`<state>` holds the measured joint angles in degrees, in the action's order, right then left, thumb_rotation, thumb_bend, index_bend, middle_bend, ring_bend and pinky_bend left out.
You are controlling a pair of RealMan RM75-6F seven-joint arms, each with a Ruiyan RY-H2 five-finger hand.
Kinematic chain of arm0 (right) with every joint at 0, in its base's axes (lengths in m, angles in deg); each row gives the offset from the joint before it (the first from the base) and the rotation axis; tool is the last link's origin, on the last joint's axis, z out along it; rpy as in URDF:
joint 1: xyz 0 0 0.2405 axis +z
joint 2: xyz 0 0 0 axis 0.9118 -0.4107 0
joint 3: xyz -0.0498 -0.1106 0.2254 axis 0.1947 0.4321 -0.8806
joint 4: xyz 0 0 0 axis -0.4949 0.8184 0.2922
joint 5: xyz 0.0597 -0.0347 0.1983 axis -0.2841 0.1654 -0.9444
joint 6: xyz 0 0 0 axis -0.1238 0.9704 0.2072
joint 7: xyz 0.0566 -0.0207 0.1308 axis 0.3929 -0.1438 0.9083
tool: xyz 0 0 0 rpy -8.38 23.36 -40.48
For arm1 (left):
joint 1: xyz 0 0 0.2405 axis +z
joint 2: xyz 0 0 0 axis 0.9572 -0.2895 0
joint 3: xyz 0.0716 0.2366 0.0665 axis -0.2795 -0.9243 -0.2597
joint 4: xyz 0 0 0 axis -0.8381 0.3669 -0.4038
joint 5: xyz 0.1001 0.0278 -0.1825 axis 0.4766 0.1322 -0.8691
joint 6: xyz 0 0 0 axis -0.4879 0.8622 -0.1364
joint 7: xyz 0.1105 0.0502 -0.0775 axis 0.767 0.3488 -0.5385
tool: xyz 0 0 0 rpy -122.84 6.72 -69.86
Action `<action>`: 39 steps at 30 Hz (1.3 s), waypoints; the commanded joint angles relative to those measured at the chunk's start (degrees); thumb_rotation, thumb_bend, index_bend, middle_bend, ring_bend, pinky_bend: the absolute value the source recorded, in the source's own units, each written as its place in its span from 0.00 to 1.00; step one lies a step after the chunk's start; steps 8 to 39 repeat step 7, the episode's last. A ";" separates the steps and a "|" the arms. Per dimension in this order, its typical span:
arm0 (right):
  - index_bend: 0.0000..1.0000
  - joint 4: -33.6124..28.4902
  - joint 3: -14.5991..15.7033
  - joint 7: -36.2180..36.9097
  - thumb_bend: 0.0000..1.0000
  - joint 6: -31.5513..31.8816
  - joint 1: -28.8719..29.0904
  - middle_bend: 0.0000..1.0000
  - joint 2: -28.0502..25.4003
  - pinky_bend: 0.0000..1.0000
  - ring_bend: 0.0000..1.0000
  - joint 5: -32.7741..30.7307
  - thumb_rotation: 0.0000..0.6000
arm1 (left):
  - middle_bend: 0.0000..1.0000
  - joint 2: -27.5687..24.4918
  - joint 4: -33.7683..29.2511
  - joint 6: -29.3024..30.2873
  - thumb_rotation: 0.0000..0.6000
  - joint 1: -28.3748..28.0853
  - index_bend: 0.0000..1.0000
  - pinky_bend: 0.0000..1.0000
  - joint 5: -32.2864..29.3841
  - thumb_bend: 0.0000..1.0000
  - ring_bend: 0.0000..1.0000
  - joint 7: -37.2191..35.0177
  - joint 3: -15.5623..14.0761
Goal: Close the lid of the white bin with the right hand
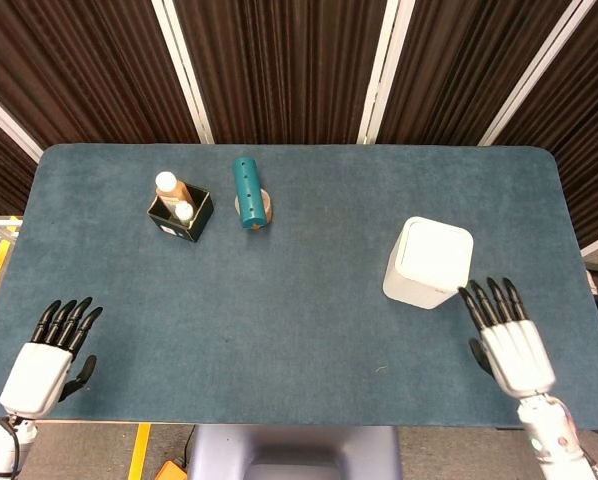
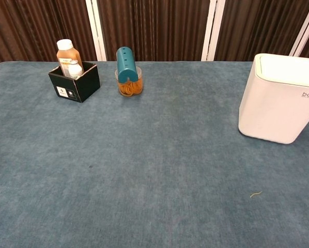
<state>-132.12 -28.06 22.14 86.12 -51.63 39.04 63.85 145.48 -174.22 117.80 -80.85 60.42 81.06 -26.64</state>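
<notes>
Blue table [image 1: 299, 300]: white bin [image 1: 429, 262], lid seemingly flush; right robot hand [image 1: 509, 335] spread, empty.

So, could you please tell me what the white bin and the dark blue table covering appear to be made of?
The white square bin looks like moulded plastic with a smooth matte finish: rounded corners, even colour, a printed logo on its side. The dark blue table covering seems to be felt or short-pile fabric: a mottled, fuzzy, shine-free surface.
</notes>
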 commanded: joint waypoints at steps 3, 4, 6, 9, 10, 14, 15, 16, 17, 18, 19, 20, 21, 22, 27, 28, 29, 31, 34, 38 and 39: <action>0.00 10.48 1.03 5.72 0.39 2.38 -5.54 0.00 4.70 0.00 0.00 3.51 1.00 | 0.00 -0.02 -0.02 -0.01 1.00 0.01 0.00 0.00 0.01 0.46 0.00 -0.17 -0.04; 0.00 10.33 1.04 5.64 0.39 1.83 -5.70 0.00 4.71 0.00 0.00 3.52 1.00 | 0.00 -0.03 0.00 0.10 1.00 0.02 0.00 0.00 -0.07 0.46 0.00 -0.15 0.08; 0.00 9.85 0.73 5.10 0.39 1.04 -6.11 0.00 4.57 0.00 0.00 3.39 1.00 | 0.00 -0.09 -0.12 0.03 1.00 0.01 0.00 0.00 -0.11 0.46 0.00 -0.17 0.09; 0.00 9.65 0.58 4.72 0.39 0.79 -6.30 0.00 4.52 0.00 0.00 3.35 1.00 | 0.00 -0.17 -0.16 0.01 1.00 0.02 0.00 0.00 -0.12 0.46 0.00 -0.26 0.05; 0.00 9.65 0.58 4.72 0.39 0.79 -6.30 0.00 4.52 0.00 0.00 3.35 1.00 | 0.00 -0.17 -0.16 0.01 1.00 0.02 0.00 0.00 -0.12 0.46 0.00 -0.26 0.05; 0.00 9.65 0.58 4.72 0.39 0.79 -6.30 0.00 4.52 0.00 0.00 3.35 1.00 | 0.00 -0.17 -0.16 0.01 1.00 0.02 0.00 0.00 -0.12 0.46 0.00 -0.26 0.05; 0.00 9.65 0.58 4.72 0.39 0.79 -6.30 0.00 4.52 0.00 0.00 3.35 1.00 | 0.00 -0.17 -0.16 0.01 1.00 0.02 0.00 0.00 -0.12 0.46 0.00 -0.26 0.05; 0.00 9.65 0.58 4.72 0.39 0.79 -6.30 0.00 4.52 0.00 0.00 3.35 1.00 | 0.00 -0.17 -0.16 0.01 1.00 0.02 0.00 0.00 -0.12 0.46 0.00 -0.26 0.05; 0.00 9.65 0.58 4.72 0.39 0.79 -6.30 0.00 4.52 0.00 0.00 3.35 1.00 | 0.00 -0.17 -0.16 0.01 1.00 0.02 0.00 0.00 -0.12 0.46 0.00 -0.26 0.05; 0.00 9.65 0.58 4.72 0.39 0.79 -6.30 0.00 4.52 0.00 0.00 3.35 1.00 | 0.00 -0.17 -0.16 0.01 1.00 0.02 0.00 0.00 -0.12 0.46 0.00 -0.26 0.05; 0.00 9.65 0.58 4.72 0.39 0.79 -6.30 0.00 4.52 0.00 0.00 3.35 1.00 | 0.00 -0.17 -0.16 0.01 1.00 0.02 0.00 0.00 -0.12 0.46 0.00 -0.26 0.05; 0.00 9.65 0.58 4.72 0.39 0.79 -6.30 0.00 4.52 0.00 0.00 3.35 1.00 | 0.00 -0.17 -0.16 0.01 1.00 0.02 0.00 0.00 -0.12 0.46 0.00 -0.26 0.05; 0.00 9.65 0.58 4.72 0.39 0.79 -6.30 0.00 4.52 0.00 0.00 3.35 1.00 | 0.00 -0.17 -0.16 0.01 1.00 0.02 0.00 0.00 -0.12 0.46 0.00 -0.26 0.05; 0.00 9.65 0.58 4.72 0.39 0.79 -6.30 0.00 4.52 0.00 0.00 3.35 1.00 | 0.00 -0.17 -0.16 0.01 1.00 0.02 0.00 0.00 -0.12 0.46 0.00 -0.26 0.05; 0.00 9.65 0.58 4.72 0.39 0.79 -6.30 0.00 4.52 0.00 0.00 3.35 1.00 | 0.00 -0.17 -0.16 0.01 1.00 0.02 0.00 0.00 -0.12 0.46 0.00 -0.26 0.05; 0.00 9.65 0.58 4.72 0.39 0.79 -6.30 0.00 4.52 0.00 0.00 3.35 1.00 | 0.00 -0.17 -0.16 0.01 1.00 0.02 0.00 0.00 -0.12 0.46 0.00 -0.26 0.05; 0.00 9.65 0.58 4.72 0.39 0.79 -6.30 0.00 4.52 0.00 0.00 3.35 1.00 | 0.00 -0.17 -0.16 0.01 1.00 0.02 0.00 0.00 -0.12 0.46 0.00 -0.26 0.05; 0.00 9.65 0.58 4.72 0.39 0.79 -6.30 0.00 4.52 0.00 0.00 3.35 1.00 | 0.00 -0.17 -0.16 0.01 1.00 0.02 0.00 0.00 -0.12 0.46 0.00 -0.26 0.05; 0.00 9.65 0.58 4.72 0.39 0.79 -6.30 0.00 4.52 0.00 0.00 3.35 1.00 | 0.00 -0.17 -0.16 0.01 1.00 0.02 0.00 0.00 -0.12 0.46 0.00 -0.26 0.05; 0.00 9.65 0.58 4.72 0.39 0.79 -6.30 0.00 4.52 0.00 0.00 3.35 1.00 | 0.00 -0.17 -0.16 0.01 1.00 0.02 0.00 0.00 -0.12 0.46 0.00 -0.26 0.05; 0.00 9.65 0.58 4.72 0.39 0.79 -6.30 0.00 4.52 0.00 0.00 3.35 1.00 | 0.00 -0.17 -0.16 0.01 1.00 0.02 0.00 0.00 -0.12 0.46 0.00 -0.26 0.05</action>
